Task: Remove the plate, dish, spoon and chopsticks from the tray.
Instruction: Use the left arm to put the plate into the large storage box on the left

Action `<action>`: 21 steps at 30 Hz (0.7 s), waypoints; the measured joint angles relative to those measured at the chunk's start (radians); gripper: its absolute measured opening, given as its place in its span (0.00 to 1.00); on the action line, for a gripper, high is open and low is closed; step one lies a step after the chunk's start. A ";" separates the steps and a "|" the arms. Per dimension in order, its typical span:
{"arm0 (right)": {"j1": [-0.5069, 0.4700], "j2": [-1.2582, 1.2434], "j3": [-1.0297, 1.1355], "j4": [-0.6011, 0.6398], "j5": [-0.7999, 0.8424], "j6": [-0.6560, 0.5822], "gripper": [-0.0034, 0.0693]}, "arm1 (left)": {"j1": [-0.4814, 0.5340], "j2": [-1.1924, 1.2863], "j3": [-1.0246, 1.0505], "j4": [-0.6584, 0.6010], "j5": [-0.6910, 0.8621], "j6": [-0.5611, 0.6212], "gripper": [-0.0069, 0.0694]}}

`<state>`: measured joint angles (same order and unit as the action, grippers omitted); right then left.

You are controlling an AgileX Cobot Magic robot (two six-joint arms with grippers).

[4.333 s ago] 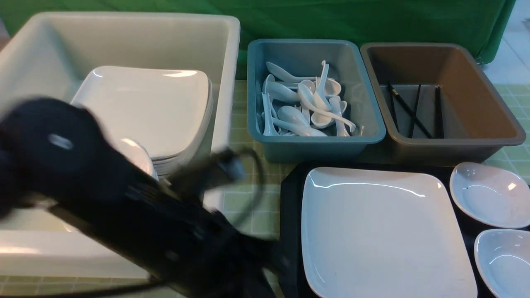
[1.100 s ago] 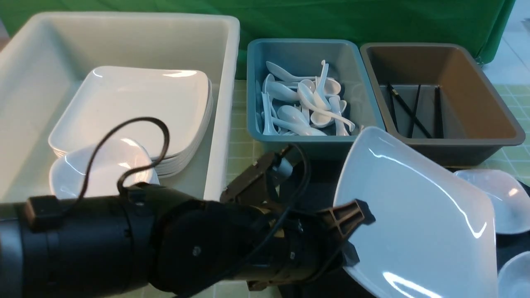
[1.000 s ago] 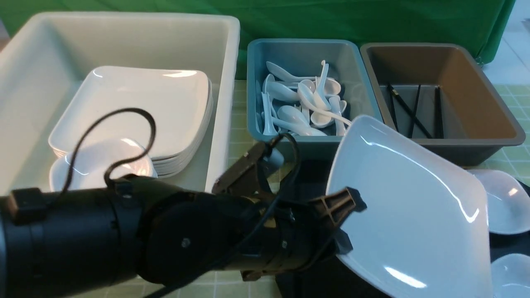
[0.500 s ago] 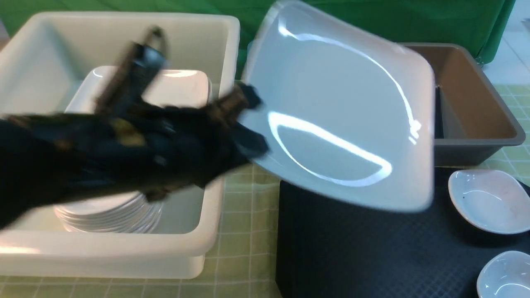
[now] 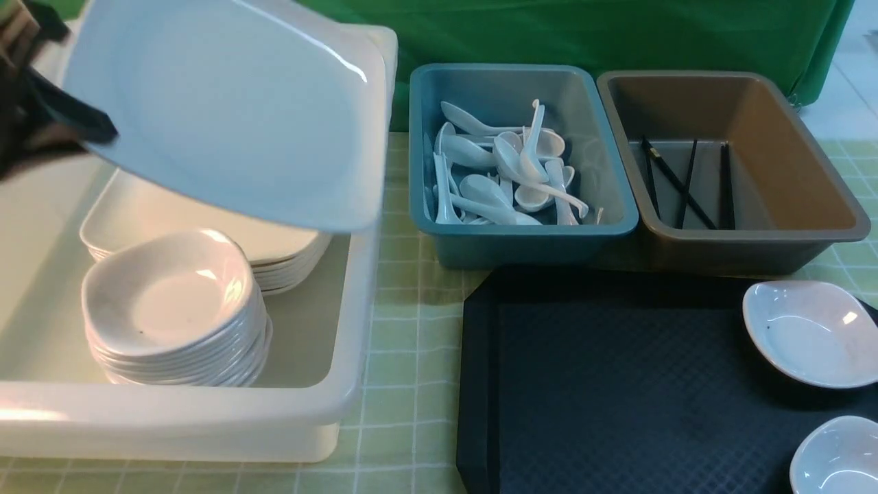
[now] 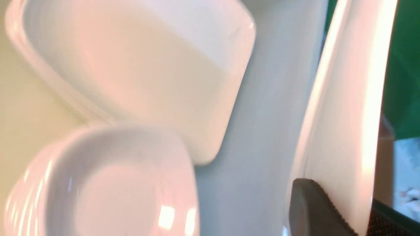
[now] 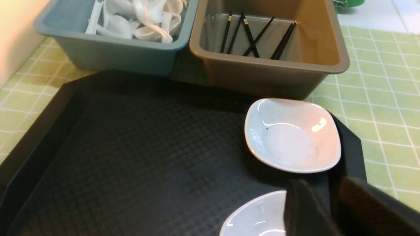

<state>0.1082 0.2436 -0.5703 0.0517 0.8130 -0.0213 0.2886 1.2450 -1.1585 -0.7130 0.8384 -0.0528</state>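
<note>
The large white plate hangs tilted over the white tub, with my left gripper shut on its left rim. In the left wrist view the plate's edge runs between the gripper's two dark fingers. The black tray carries two small white dishes at its right side. My right gripper hovers over the nearer dish, its jaws a narrow gap apart and holding nothing. Spoons lie in the teal bin and chopsticks in the brown bin.
The white tub holds a stack of plates and a stack of small dishes. The teal bin and brown bin stand side by side just behind the tray. A green checked cloth covers the table.
My left gripper has lifted the plate off the tray and swung it left and up, over the white tub. The tray's middle is now bare.
</note>
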 joint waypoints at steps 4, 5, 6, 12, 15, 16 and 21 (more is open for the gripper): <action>0.000 0.000 0.000 0.000 0.000 0.000 0.28 | 0.127 0.125 -0.071 -0.132 0.044 0.120 0.11; 0.000 0.000 0.000 0.000 0.000 0.000 0.28 | 0.145 0.151 -0.078 -0.147 0.044 0.136 0.11; 0.000 0.000 0.000 0.000 0.000 0.000 0.28 | 0.155 0.169 -0.082 -0.154 0.043 0.149 0.11; 0.000 0.000 0.000 0.000 -0.008 0.000 0.29 | 0.169 0.279 -0.090 -0.150 0.049 0.205 0.11; 0.000 0.000 0.000 0.000 -0.008 0.000 0.29 | 0.169 0.332 -0.090 -0.158 0.045 0.228 0.11; 0.000 0.000 0.000 0.000 -0.008 0.000 0.29 | 0.169 0.343 -0.090 -0.161 0.041 0.240 0.11; 0.000 0.000 0.000 0.000 -0.008 0.000 0.29 | 0.169 0.395 -0.091 -0.180 0.018 0.273 0.11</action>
<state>0.1082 0.2436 -0.5703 0.0517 0.8047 -0.0213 0.4573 1.6399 -1.2490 -0.8929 0.8560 0.2207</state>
